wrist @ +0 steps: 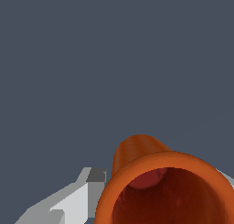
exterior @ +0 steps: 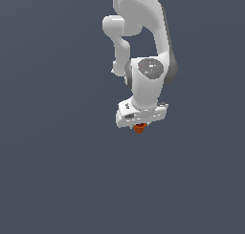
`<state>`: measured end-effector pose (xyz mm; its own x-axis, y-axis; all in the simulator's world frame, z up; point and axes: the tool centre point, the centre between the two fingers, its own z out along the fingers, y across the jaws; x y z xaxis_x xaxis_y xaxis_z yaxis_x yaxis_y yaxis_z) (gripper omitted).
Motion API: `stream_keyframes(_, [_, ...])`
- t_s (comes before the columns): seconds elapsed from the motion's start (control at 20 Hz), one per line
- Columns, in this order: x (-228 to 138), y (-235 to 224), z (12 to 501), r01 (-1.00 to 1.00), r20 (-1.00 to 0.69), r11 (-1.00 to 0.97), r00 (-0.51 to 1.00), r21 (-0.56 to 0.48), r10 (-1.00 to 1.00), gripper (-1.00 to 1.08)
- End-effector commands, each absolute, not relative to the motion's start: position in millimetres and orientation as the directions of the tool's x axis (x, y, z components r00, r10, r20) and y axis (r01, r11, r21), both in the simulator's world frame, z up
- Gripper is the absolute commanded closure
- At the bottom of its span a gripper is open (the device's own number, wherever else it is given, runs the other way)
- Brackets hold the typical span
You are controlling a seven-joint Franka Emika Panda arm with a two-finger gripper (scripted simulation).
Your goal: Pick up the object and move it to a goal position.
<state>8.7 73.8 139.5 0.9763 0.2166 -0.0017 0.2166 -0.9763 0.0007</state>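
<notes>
The object is a tiny orange-red cup (exterior: 139, 128) with a darker hollow inside. In the exterior view it sits right under the white gripper (exterior: 140, 127), mostly in view below the hand, and its rim and dark opening show. In the wrist view the cup (wrist: 151, 173) is very close, its open mouth facing the camera. One grey-white finger (wrist: 75, 198) presses beside it and a sliver of the other finger (wrist: 227, 177) shows on the far side. The gripper is shut on the cup.
The white arm (exterior: 143, 27) reaches down from the top of the exterior view. A plain dark blue-grey surface (exterior: 57, 171) fills everything else in both views.
</notes>
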Motion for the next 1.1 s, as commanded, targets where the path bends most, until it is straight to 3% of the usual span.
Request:
stream_keyframes(0.0, [-4,80,160,0.217,0.0,-0.976,0.976,0.001,0.217,1.08])
stream_keyframes(0.55, [-53,105,243,0.217,0.0,-0.976,0.976,0.002,0.217,1.08])
stream_keyframes(1.05, [-71,116,279,0.217,0.0,-0.976,0.976,0.001,0.217,1.08])
